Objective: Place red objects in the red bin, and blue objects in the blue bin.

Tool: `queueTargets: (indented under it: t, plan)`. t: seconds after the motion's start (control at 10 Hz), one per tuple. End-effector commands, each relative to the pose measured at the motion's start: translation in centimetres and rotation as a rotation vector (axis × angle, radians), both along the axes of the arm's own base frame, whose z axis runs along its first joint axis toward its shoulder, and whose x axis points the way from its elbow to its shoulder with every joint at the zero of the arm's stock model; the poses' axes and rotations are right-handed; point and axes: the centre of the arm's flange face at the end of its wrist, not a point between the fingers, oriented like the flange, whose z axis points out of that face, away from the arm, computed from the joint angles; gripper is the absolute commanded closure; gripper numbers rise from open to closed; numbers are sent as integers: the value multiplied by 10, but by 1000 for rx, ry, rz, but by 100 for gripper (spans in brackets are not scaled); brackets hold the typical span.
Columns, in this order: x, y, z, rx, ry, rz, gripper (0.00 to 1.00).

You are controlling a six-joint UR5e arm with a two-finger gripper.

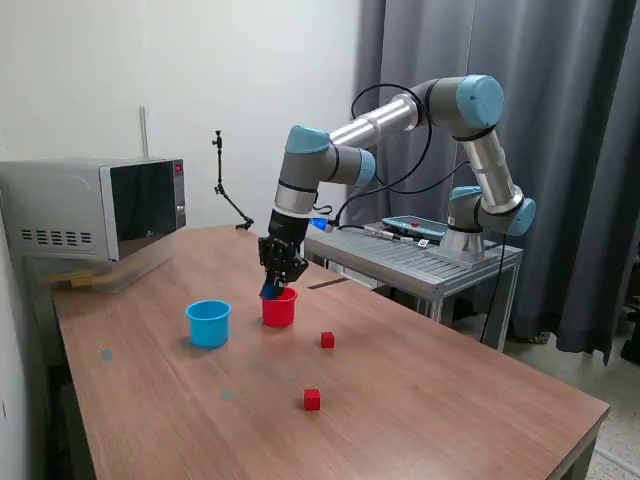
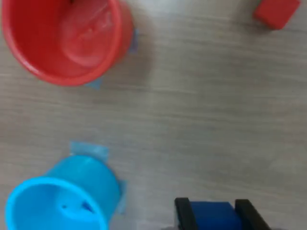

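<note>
Robot arm in grey and pale blue reaches down over a brown wooden table [image 1: 420, 390]. Its black two-finger pincer [image 2: 216, 211] is clamped on a tiny dark blue cube [image 2: 214, 215], one finger pressed flat against each of two opposite faces. In the exterior view the pincer [image 1: 280, 272] hangs in front of the small round red plastic cup [image 1: 279, 307], the blue cube [image 1: 269, 291] showing at its tips. The matching light blue plastic cup [image 1: 208, 323] stands near, on the exterior view's left of the red one. Two tiny red cubes lie loose on the table, one [image 1: 327, 340] near the red cup on the exterior view's right, the other [image 1: 312, 399] nearer the camera, well apart from both cups. A second blue cube is not visible.

Judging by looks, the cubes are light, rigid and smooth, so they would not crush, yet could slip or twist if pinched off-centre or by the corners; flat opposite faces are the safest hold. Both cups look thin, light and easily tipped. The wrist view shows bits of blue tape at their bases.
</note>
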Motion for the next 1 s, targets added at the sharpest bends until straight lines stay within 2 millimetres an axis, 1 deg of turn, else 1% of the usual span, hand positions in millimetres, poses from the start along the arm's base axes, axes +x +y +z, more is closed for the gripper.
queueTargets:
  t: [0.0,0.2,0.3,0.4,0.5,0.6,0.7,0.9]
  plan:
    - [-4,33,3,5,9,-54,100]
    - [-10,62,-2,3,11,-92,100]
    - [-18,67,-9,6,13,-100,100]
    - [-24,78,-13,6,14,-112,100]
    - [-28,82,-14,5,21,-117,100]
    - [-32,84,-10,5,31,-118,100]
    - [-36,86,-17,5,30,-121,100]
    - [-45,92,-21,3,40,-125,100]
